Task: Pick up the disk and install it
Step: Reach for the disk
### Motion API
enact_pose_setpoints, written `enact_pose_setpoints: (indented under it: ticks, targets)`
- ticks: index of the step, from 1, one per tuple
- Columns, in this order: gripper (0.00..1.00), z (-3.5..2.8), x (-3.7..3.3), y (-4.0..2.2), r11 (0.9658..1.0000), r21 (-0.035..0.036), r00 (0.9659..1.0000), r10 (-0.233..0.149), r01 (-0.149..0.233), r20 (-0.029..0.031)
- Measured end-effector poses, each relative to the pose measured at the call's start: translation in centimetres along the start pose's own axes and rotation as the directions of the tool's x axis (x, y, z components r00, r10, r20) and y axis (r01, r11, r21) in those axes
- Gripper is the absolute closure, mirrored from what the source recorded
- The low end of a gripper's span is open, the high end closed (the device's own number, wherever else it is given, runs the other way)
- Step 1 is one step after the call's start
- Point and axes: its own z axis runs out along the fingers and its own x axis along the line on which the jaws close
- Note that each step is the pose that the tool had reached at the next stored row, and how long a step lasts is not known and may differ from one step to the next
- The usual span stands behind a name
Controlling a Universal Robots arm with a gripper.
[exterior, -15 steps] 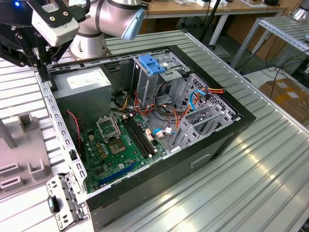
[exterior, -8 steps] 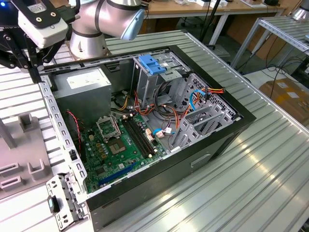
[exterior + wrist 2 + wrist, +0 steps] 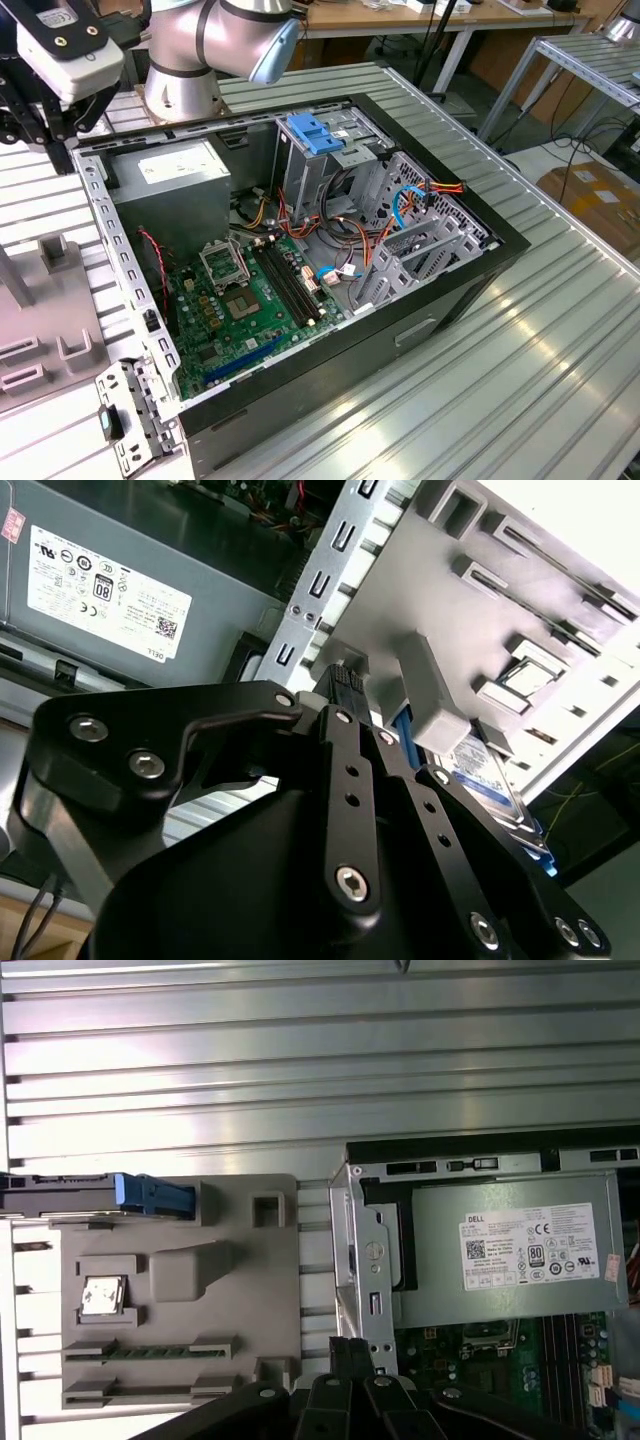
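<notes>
Working across the exterior view from its left: the arm point(image 3: 205, 45) has its wrist out over the grey holder plate point(image 3: 40, 290). The plate lies on the ribbed tabletop point(image 3: 560, 330), just beside the open computer case point(image 3: 503, 247). I judge the task to be at its very start, with nothing picked up. In both wrist views the hand point(image 3: 350, 1352) hangs over the plate's edge nearest the case wall. Its fingers look pressed together with nothing between them, and I can't make out that they touch anything.

The disk point(image 3: 70, 1182) sits in that holder, standing on edge in a slot along one side of the plate, well apart from the hand. The first wrist view shows it edge-on, as a thin dark body with a blue plastic rail point(image 3: 155, 1196) clipped to it. The second wrist view catches part of its broad face past the hand's linkage. That face is silver metal, with a white label point(image 3: 488, 770) that has a blue band.

Further toward the exterior view's right, inside the case, I see the grey power-supply box point(image 3: 180, 175) and the green motherboard point(image 3: 250, 300). Beyond them is the metal drive cage point(image 3: 345, 165), with a light-blue latch bracket point(image 3: 315, 132) on top. As I read it, the whole job is left to do: grasping the disk, lifting it out of the holder and seating it in the case.
</notes>
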Motion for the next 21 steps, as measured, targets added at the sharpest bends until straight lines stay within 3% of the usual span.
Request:
enact_pose_setpoints:
  ticks: [21]
  targets:
    - [0.89, -0.07, 2.42, -0.18, 1.0000, 0.0000, 1.0000, 0.000, 0.000, 0.0000]
